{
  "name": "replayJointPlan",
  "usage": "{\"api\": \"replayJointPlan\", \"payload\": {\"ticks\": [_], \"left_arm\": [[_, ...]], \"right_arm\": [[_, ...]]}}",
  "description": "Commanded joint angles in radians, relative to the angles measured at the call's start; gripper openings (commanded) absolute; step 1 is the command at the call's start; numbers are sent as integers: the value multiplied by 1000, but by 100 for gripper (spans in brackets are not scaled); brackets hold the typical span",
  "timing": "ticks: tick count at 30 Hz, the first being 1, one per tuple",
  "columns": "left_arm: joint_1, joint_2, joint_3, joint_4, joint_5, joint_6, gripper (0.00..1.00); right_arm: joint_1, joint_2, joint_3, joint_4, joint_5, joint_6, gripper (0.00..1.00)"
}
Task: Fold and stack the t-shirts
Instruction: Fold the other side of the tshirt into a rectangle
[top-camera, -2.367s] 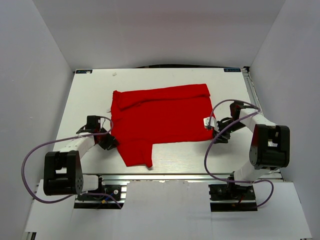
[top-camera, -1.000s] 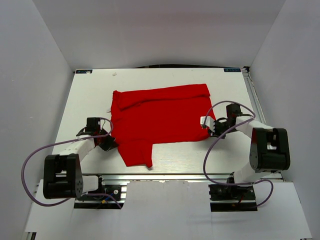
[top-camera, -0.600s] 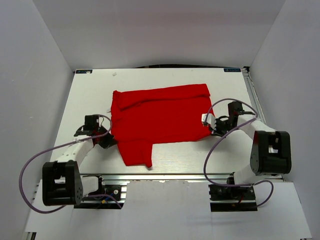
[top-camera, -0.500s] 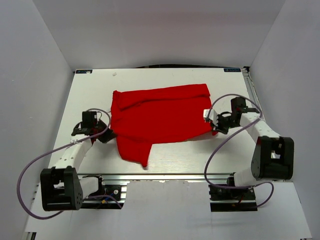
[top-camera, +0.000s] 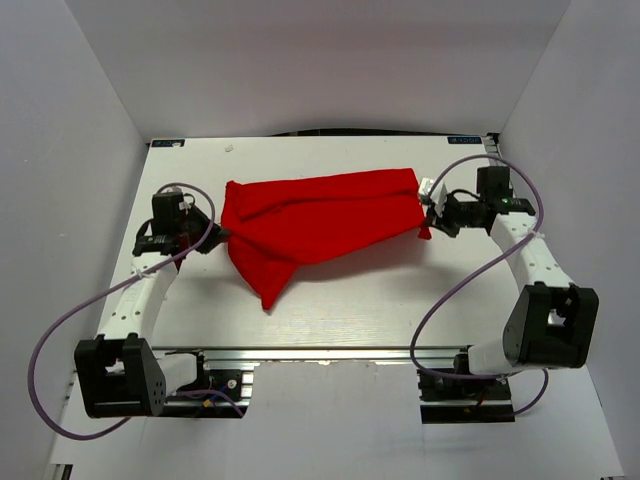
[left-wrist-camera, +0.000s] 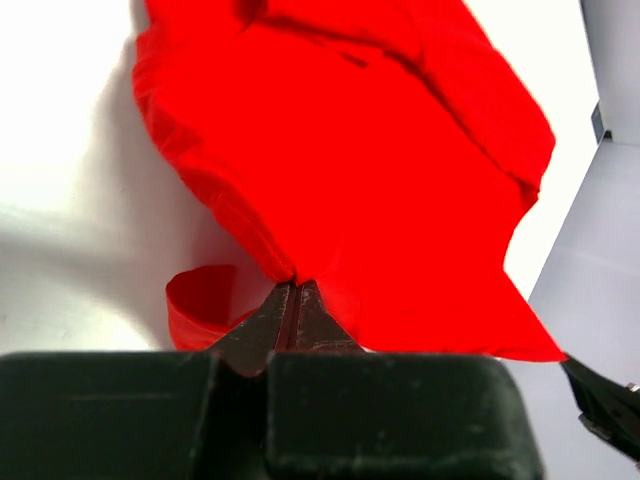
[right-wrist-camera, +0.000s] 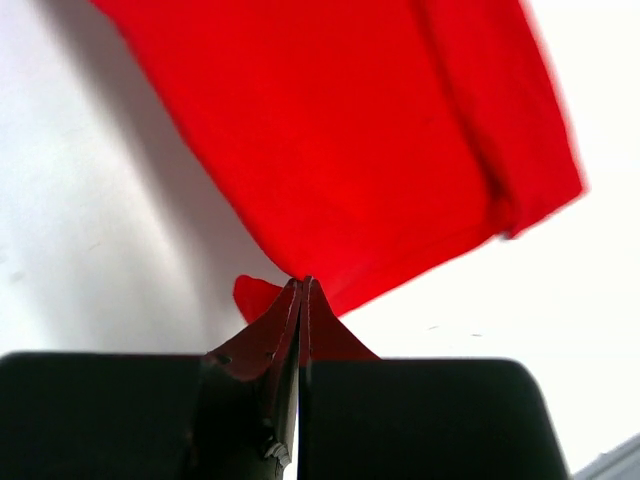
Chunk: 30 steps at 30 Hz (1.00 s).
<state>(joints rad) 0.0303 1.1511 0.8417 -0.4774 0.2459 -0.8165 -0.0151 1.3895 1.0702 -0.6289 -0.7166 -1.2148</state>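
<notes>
Clamped tight, the left gripper has hold of the t-shirt at its left edge. On my wrist feed its fingertips meet with no gap, red cloth pinched right at the point and a small loop of fabric curling out beside them. I see the right gripper closed just as hard on the shirt's right edge, its fingers drawn to a single tip with a little red flap poking out on one side. From above, the shirt stretches sideways between the two grippers, across the middle of the table and somewhat nearer its far edge. The near side of the cloth looks held up off the white surface, with a soft shadow beneath it. A pointed fold droops toward the near edge, left of centre. Along the far side I make out a folded band of fabric. Purple cables loop beside each arm
</notes>
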Motion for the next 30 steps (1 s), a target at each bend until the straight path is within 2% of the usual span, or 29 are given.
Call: {"api": "replayJointPlan", "payload": {"ticks": [1, 7, 18, 30], "left_arm": [[3, 27, 74, 56, -14, 4, 0], [37, 152, 190, 129, -53, -7, 0], [66, 415, 387, 197, -4, -35, 0], [77, 530, 510, 215, 41, -59, 0]], "right_arm": [[-16, 61, 97, 159, 5, 141, 0], [-48, 201, 232, 222, 52, 199, 0], [-51, 419, 405, 299, 82, 308, 0], [-51, 552, 551, 337, 91, 389, 0]]}}
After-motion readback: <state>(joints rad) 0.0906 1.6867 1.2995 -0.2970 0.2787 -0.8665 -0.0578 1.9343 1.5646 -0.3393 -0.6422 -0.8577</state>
